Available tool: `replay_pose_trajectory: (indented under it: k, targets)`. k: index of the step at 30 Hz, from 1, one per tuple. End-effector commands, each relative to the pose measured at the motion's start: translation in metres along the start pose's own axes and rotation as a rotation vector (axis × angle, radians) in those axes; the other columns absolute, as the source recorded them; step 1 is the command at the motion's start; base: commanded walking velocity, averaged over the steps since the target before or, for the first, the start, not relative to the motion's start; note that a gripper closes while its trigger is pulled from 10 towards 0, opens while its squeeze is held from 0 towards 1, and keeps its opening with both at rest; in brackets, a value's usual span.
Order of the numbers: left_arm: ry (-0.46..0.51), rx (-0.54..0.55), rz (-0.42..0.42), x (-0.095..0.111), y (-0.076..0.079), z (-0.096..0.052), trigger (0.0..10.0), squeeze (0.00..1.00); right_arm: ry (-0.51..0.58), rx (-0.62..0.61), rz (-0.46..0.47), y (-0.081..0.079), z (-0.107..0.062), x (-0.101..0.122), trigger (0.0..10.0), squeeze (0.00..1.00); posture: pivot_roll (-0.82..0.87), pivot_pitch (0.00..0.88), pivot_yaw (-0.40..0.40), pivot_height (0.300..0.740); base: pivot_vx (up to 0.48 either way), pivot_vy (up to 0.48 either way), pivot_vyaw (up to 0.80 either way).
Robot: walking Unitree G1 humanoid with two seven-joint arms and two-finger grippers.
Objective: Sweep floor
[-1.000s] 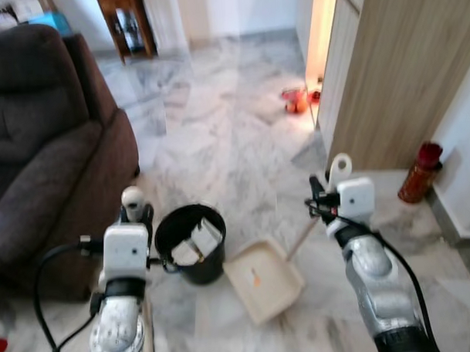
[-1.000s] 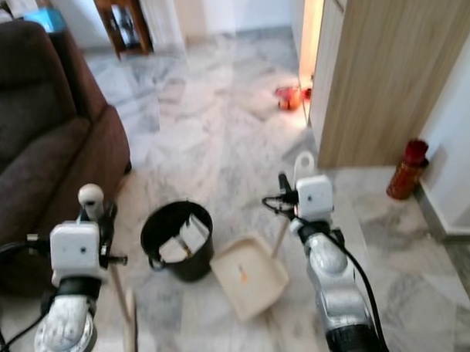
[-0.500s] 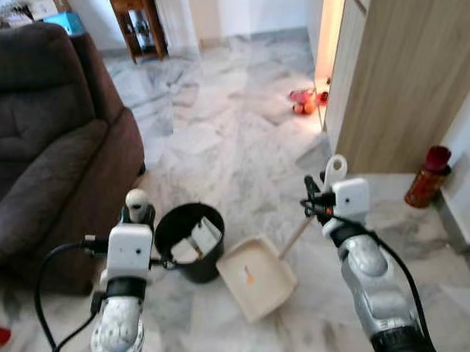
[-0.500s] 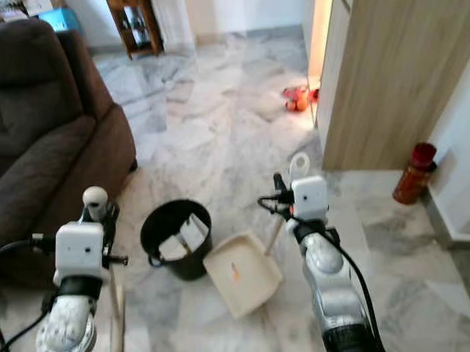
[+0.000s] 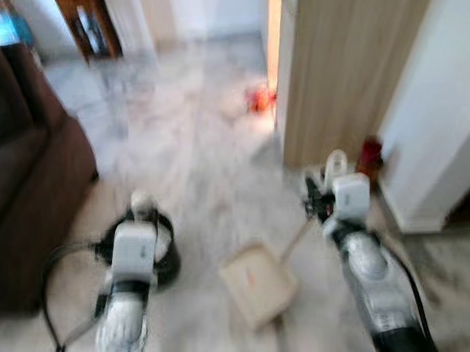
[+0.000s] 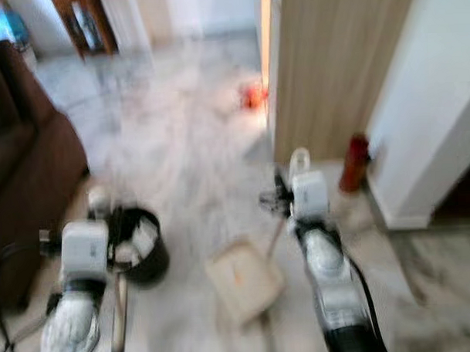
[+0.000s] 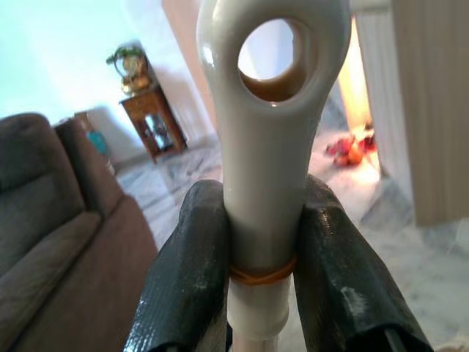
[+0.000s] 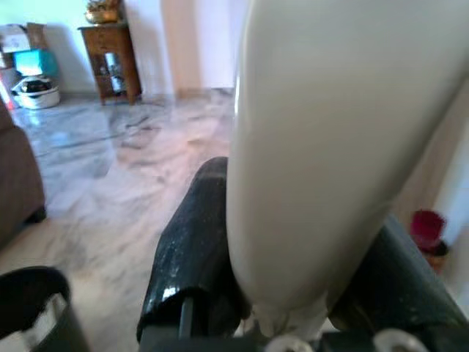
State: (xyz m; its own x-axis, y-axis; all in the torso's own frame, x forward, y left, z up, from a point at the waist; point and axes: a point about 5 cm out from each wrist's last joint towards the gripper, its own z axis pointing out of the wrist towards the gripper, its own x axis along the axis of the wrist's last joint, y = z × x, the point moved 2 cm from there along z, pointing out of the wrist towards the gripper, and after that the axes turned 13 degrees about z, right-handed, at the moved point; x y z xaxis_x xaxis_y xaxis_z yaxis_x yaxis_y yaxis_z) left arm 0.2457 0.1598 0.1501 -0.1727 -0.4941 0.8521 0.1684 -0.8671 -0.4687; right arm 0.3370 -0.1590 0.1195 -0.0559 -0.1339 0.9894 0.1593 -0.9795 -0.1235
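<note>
A: Dustpan (image 5: 258,282) where? Axis?
B: Flat on marble floor (image 5: 196,170), right of black bin (image 6: 145,252); its handle (image 8: 322,147) slants up-right into right gripper (image 8: 293,301), clamped. Blurry.
A: Left?
B: Left gripper (image 7: 264,257) clamped on broom handle (image 7: 271,132), roughly upright.

I count one dustpan (image 5: 256,284), one black bin (image 6: 143,255), one sofa (image 5: 27,191), one red bottle (image 6: 356,162), and my two claws (image 7: 265,242) (image 8: 286,293).

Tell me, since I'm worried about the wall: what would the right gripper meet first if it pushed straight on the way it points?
Probably the wooden cabinet panel. The right gripper, shut on the dustpan handle, points forward and slightly up. The red bottle stands to its right. Blur leaves depth uncertain.
</note>
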Motion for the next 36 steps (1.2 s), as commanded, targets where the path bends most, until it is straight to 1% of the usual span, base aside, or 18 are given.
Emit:
replay_pose_trajectory:
  k: [1, 3, 12, 29, 34, 36]
  targets:
    - [0.030, 0.022, 0.028, 0.004, -0.007, 0.001, 10.0, 0.00, 0.048, 0.023, -0.007, -0.007, 0.004, 0.011, 10.0, 0.00, -0.19, 0.054, 0.100, 0.740, 0.000, -0.401, -0.80]
    - [0.031, 0.023, 0.027, 0.004, -0.007, 0.001, 10.0, 0.00, 0.047, 0.022, -0.006, -0.007, 0.004, 0.011, 10.0, 0.00, -0.19, 0.053, 0.101, 0.740, 0.000, -0.401, -0.79]
    - [0.029, 0.027, 0.013, 0.002, -0.007, 0.003, 10.0, 0.00, 0.053, 0.013, -0.009, -0.007, 0.004, 0.011, 10.0, 0.00, -0.20, 0.045, 0.109, 0.740, 0.000, 0.000, -0.79]
    - [0.041, 0.003, 0.024, -0.001, -0.005, 0.009, 10.0, 0.00, 0.066, -0.010, -0.021, -0.005, 0.003, 0.012, 10.0, 0.00, -0.24, 0.022, 0.139, 0.740, 0.000, 0.000, -0.79]
    - [0.056, -0.007, 0.018, 0.001, -0.003, 0.014, 10.0, 0.00, 0.078, -0.025, -0.025, -0.002, 0.001, 0.015, 10.0, 0.00, -0.26, 0.016, 0.149, 0.740, 0.000, -0.377, -0.79]
    - [0.060, -0.008, 0.010, 0.001, -0.001, 0.016, 10.0, 0.00, 0.082, -0.029, -0.027, 0.000, 0.001, 0.016, 10.0, 0.00, -0.28, 0.008, 0.151, 0.740, 0.000, 0.000, -0.79]
